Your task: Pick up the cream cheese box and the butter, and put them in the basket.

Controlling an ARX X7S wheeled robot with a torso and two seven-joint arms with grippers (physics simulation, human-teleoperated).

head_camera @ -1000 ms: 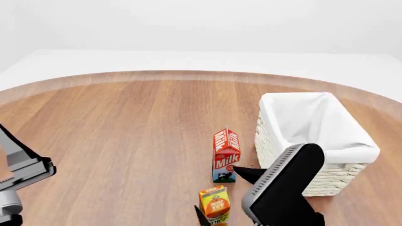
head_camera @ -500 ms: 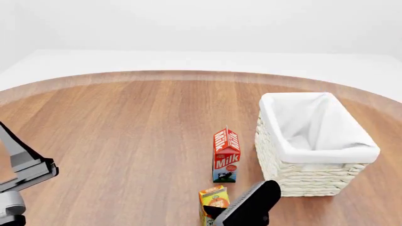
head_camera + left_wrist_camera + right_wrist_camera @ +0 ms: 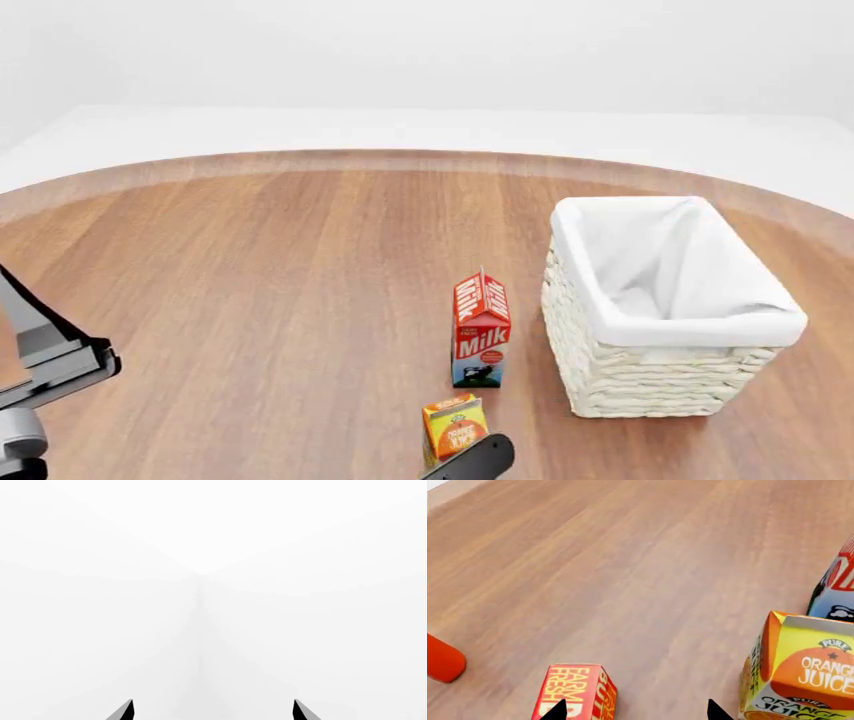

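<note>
A: Right tool (image 3: 635,715) is spread wide and empty; only two dark fingertips (image 3: 557,711) are seen, one over the end of the red-orange rectangular butter box with yellow lettering (image 3: 575,692), which lies flat on the wooden desk (image 3: 627,570). Probably lined up that way so the box is straddled across its narrow width.

B: Left tool?

A: Left tool (image 3: 212,711) is parked open, nothing held, pointed at blank white. Likely kept clear of the work.

B: Other items?

A: White woven rectangular basket with cloth liner (image 3: 763,326) is seen empty, just beside the upright red milk carton (image 3: 481,330). Orange juice carton (image 3: 797,672) stands right next to the butter. Small flat blue-and-white cream cheese box is not seen in any view.

B: Change in the last second?

A: Right arm (image 3: 470,464) was in front of the basket; now it has dropped to the frame's lower edge. Cartons and basket unmoved.
</note>
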